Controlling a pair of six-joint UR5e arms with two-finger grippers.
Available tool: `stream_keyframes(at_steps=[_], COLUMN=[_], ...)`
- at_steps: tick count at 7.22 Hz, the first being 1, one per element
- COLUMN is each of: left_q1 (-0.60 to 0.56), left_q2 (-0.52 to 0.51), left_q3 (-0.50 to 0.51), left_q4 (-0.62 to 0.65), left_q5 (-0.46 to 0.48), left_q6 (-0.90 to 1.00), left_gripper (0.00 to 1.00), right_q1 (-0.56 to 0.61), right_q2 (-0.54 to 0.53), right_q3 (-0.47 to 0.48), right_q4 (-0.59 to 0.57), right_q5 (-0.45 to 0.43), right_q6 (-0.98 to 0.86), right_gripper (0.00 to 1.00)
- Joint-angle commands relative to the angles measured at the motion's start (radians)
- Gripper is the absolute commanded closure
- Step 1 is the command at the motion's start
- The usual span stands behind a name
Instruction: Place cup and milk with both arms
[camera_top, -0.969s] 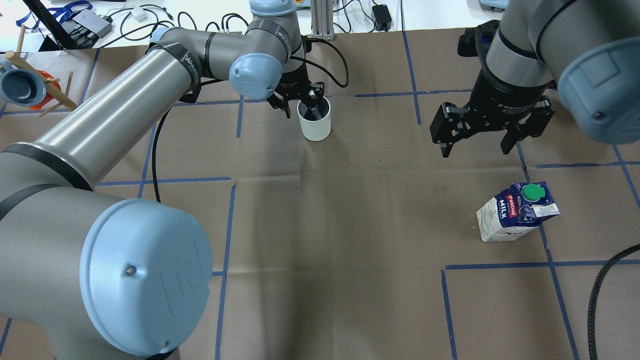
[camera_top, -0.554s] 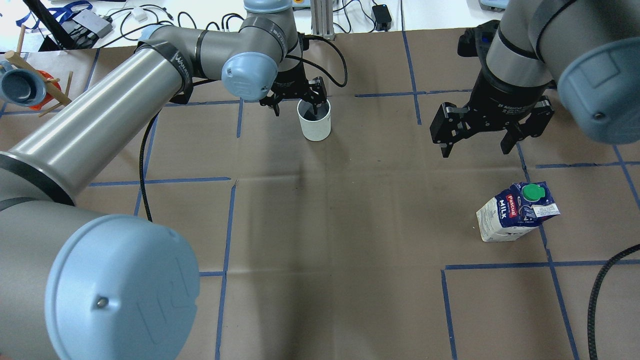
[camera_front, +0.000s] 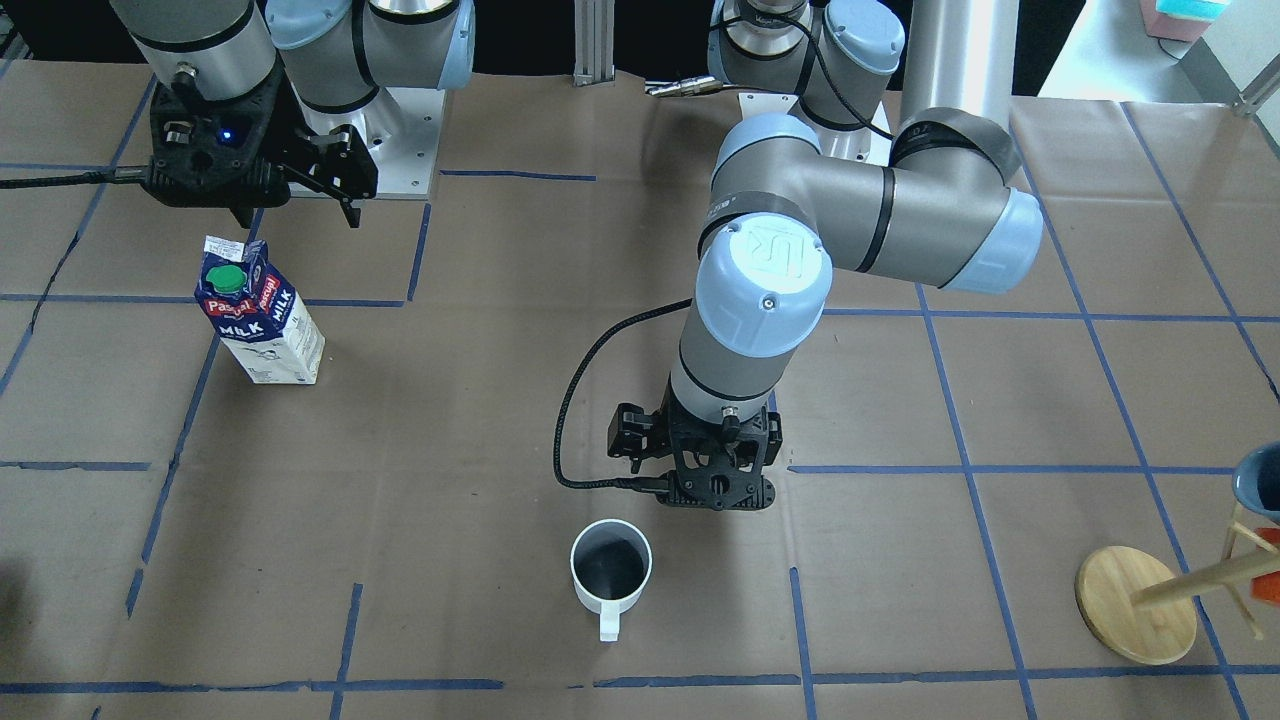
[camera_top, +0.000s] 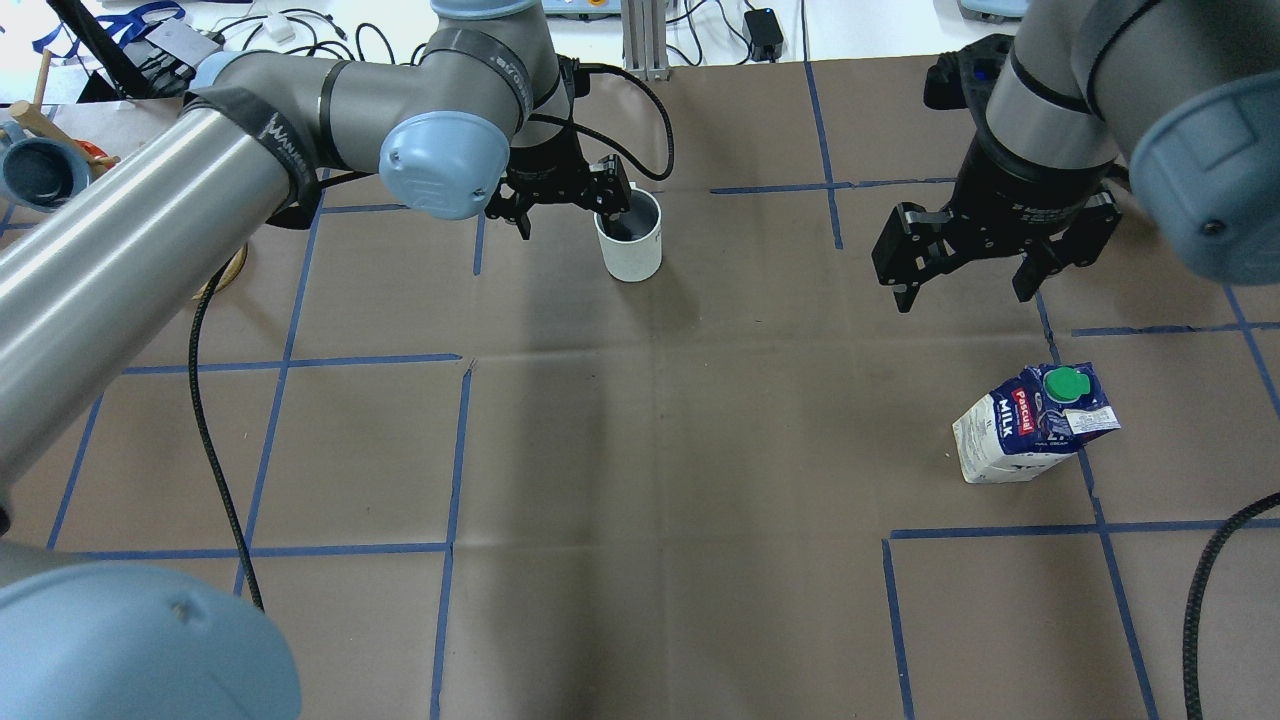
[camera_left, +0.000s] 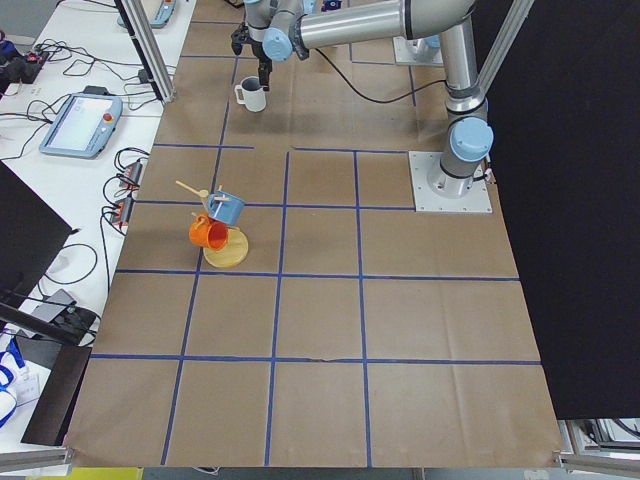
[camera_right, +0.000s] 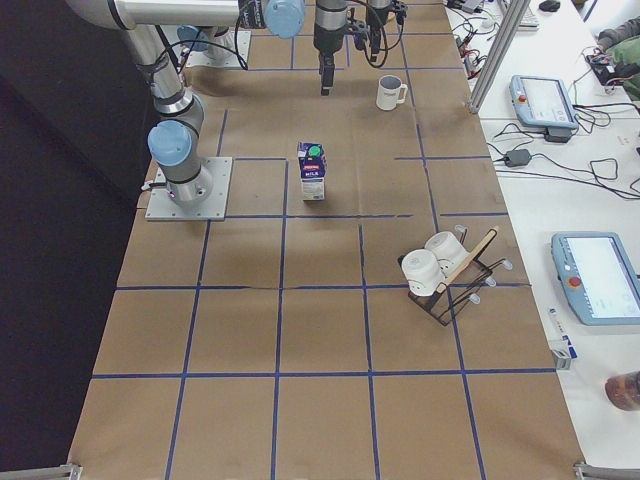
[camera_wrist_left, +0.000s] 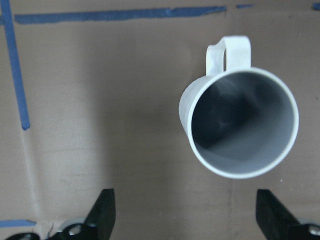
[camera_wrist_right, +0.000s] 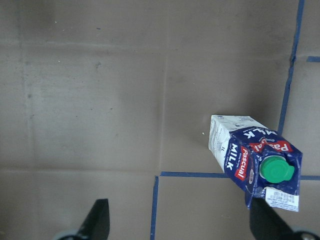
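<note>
White cup released; left tool backed off, open; right tool open.

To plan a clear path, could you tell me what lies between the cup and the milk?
Nothing: between cup and milk only bare brown paper shows, in the overhead exterior view.

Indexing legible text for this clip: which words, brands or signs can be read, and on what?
"Pascual": red, on the milk's dark blue top.
"MILK": white, same blue top.
"UR", probably: embossed logo on the left arm's blue joint cap.
White print on the right gripper's body: too blurred to read.
White lettering on the left arm's black band: too blurred.
Fine print on the milk's white side and label: too small.
</note>
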Motion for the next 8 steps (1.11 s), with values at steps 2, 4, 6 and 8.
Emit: stream_keyframes(at_steps=[2,4,6,8], left_q1=[0.018,0.047,0.105,0.179], left_q2=[0.141,0.253,0.411,0.523], left_q3=[-0.079,-0.099,-0.229,-0.279], left_q4=[-0.045,-0.163,-0.18,-0.334], left_q5=[0.0,0.003,0.003,0.006], left_q6=[0.019,0.02,0.025,0.098], left_gripper=[0.01,0.01,0.01,0.01], right_q1=[-0.248,-0.245,-0.248,-0.254], right_q2=[-0.106,-0.155,-0.14,-0.138], right_q3=[0.115,0.219,0.272,0.368], right_q4=[-0.026,-0.165,-0.228,-0.37], right_q5=[0.015,0.033,0.032,0.032], right_q6=[-0.223,-0.217,-0.229,-0.257], right_gripper=[0.0,0.0,0.0,0.0])
